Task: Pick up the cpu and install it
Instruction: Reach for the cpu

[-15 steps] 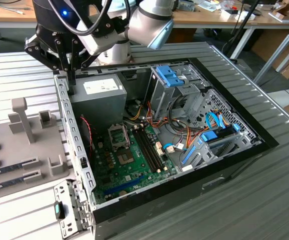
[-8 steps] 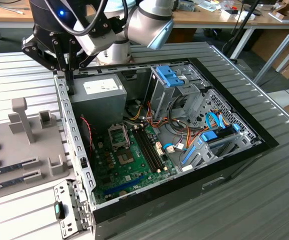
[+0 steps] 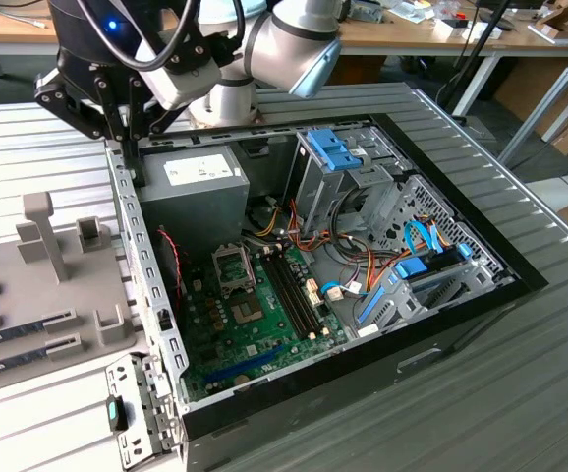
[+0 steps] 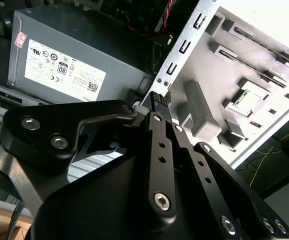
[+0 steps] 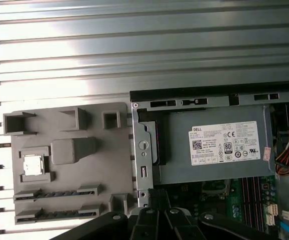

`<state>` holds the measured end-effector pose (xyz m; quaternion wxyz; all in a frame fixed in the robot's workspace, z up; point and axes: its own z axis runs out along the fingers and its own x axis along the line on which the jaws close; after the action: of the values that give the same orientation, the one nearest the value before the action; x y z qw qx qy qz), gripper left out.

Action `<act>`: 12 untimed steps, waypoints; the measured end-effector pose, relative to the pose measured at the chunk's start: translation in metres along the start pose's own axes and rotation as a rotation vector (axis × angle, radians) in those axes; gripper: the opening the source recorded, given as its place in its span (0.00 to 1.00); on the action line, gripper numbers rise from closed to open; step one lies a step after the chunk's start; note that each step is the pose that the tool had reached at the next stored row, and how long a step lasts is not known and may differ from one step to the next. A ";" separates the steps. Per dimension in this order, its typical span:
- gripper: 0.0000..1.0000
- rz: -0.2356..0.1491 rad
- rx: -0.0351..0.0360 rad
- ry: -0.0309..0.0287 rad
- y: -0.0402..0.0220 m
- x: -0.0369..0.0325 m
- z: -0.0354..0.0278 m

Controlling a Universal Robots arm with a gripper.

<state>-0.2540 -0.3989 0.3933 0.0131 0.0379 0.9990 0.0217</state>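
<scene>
While peering down past the wrist in both wrist views, see gripper (image 4: 157,97) (image 5: 157,196) closed right up, tips together, nothing btwn them. Hangs just over top edge of perforated side wall (image 4: 184,47) of pc case (image 3: 382,354); touching or not, can't tell. Just beside that wall, inside case, find grey power supply (image 5: 209,145) w/ white label up. Other side of wall, outside case, find grey parts tray (image 5: 84,130) lying flat on ribbed metal table (image 5: 144,50). Spot cpu (image 5: 33,164) seated flat in square pocket of tray, silver top up, well apart from gripper and not held. Note blocky post (image 5: 74,149) just beside cpu pocket and two long slots w/ narrow sticks (image 5: 59,192) near it.

Switching to exterior view: put gripper (image 3: 127,133) at approx 10 o'clock corner of case, w/ arm (image 3: 284,49) above it. Put tray at 9 o'clock from case, i.e. exterior view's left. Find power supply at 5 o'clock from gripper, close by. Farther on, at 6 o'clock from power supply, see green motherboard (image 3: 255,339) w/ socket (image 3: 230,264) and its metal frame; black memory slots (image 3: 289,285) at 3 o'clock from socket. At 3 o'clock from power supply, see blue-topped drive cage (image 3: 331,157); beyond it, approx 4 o'clock, coloured cables (image 3: 353,251) and blue brackets (image 3: 402,280). Farthest off, at 12 o'clock, wooden benches (image 3: 392,34).
</scene>
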 end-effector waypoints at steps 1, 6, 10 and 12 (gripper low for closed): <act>0.11 0.000 0.0000 0.0000 -0.0001 0.0009 0.0000; 0.11 0.000 0.0000 0.0000 -0.0003 0.0041 -0.0001; 0.11 0.000 0.0000 0.0000 -0.0005 0.0064 -0.0002; 0.11 0.000 0.0000 0.0000 -0.0006 0.0081 -0.0002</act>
<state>-0.2622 -0.3989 0.3933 0.0131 0.0379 0.9990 0.0217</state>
